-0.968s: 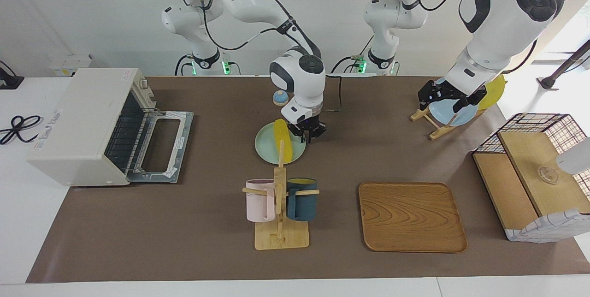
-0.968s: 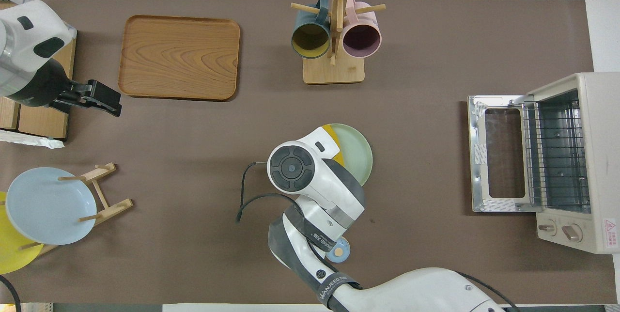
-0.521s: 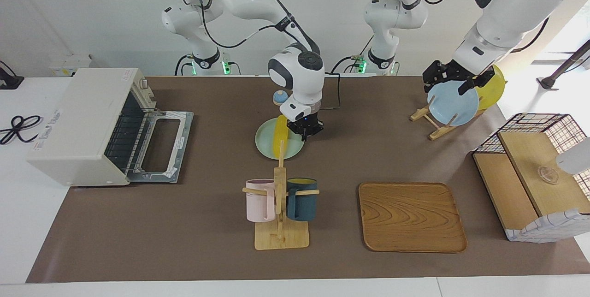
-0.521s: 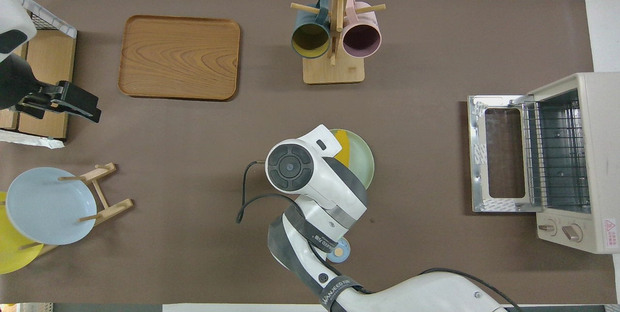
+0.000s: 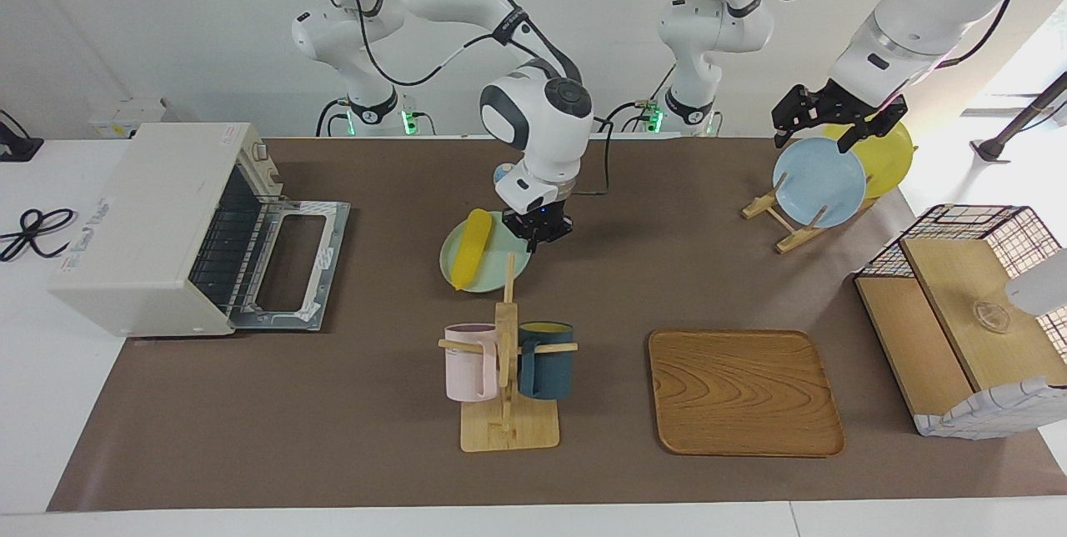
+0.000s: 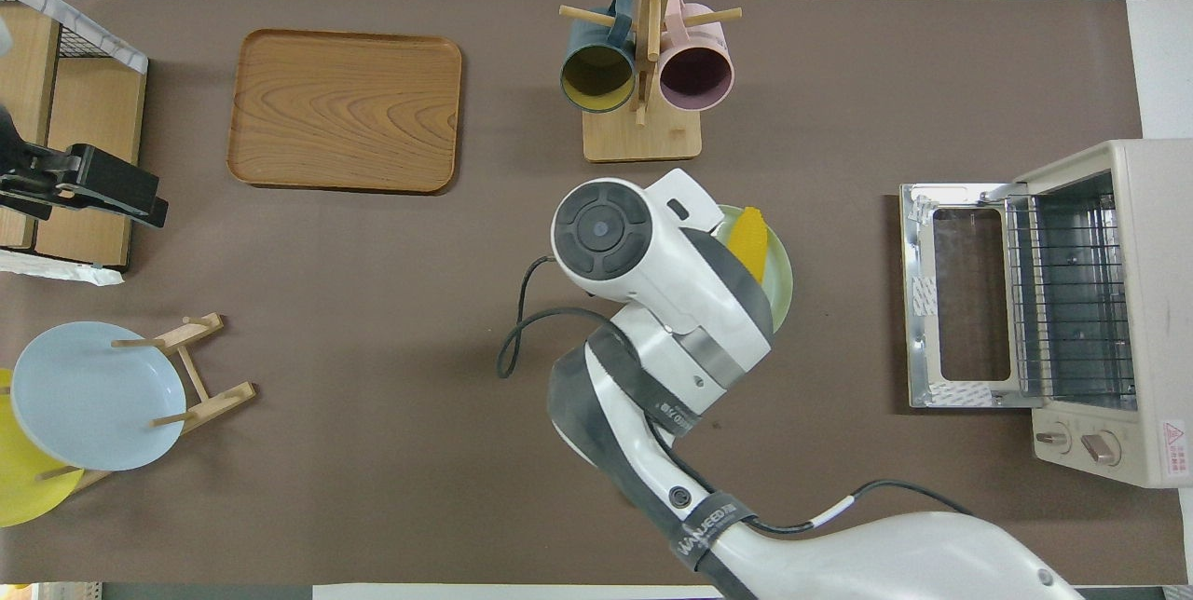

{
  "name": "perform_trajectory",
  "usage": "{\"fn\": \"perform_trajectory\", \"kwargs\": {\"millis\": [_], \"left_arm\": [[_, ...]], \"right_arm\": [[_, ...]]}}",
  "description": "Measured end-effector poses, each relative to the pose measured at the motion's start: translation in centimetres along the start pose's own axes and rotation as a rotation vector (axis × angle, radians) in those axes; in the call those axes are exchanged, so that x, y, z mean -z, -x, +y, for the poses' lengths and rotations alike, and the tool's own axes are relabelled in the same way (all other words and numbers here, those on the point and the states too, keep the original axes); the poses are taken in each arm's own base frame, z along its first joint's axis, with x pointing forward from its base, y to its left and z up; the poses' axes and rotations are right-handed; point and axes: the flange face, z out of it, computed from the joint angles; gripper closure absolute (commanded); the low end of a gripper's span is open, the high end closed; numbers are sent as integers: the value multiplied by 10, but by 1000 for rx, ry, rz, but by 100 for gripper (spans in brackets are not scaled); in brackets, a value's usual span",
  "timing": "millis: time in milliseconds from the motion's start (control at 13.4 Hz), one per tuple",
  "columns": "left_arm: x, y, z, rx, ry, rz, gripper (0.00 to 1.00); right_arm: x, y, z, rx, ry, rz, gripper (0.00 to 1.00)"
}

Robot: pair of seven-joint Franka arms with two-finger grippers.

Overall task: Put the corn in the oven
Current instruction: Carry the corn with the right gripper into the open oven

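The right arm's cable strap (image 6: 701,525), low on the arm well back from the right gripper (image 5: 539,230), carries pale lettering that seems to read "WANJEED", though its letters are small and slanted. On the oven (image 6: 1086,311), at the right arm's end of the table and well apart from that gripper, a red-edged warning triangle sticker (image 6: 1175,438) sits at the corner of the top beside the two knobs; the lines printed beneath it cannot be read. A long label (image 5: 83,230) on the oven's top bears dark print, also unreadable. No other text shows.
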Motion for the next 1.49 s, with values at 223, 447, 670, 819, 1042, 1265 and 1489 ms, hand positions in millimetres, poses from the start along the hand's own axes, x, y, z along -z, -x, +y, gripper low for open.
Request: {"fn": "perform_trajectory", "kwargs": {"millis": [223,447,670,819,1042,1265,1489], "left_arm": [[-16,-13,-9,17,1,24,0],[-45,-27,-11,20,1,25,0],[-55,-33,-12,21,1,39,0],[-53,-34,-13,23,0,55,0],[-53,-34,-16,28,0,58,0],[-52,-33,-17,32,1,57,0],[-56,-15,-24,43,7,42,0]], "right_arm": [[10,-29,62,26,23,-36,100],[10,-46,108,41,52,-74,100],[14,-61,164,63,64,-109,100],[9,-67,198,62,65,-134,100],[-7,-68,225,59,70,-171,100],[-20,-65,246,65,72,-204,100],[-26,-63,287,76,61,-226,100]]}}
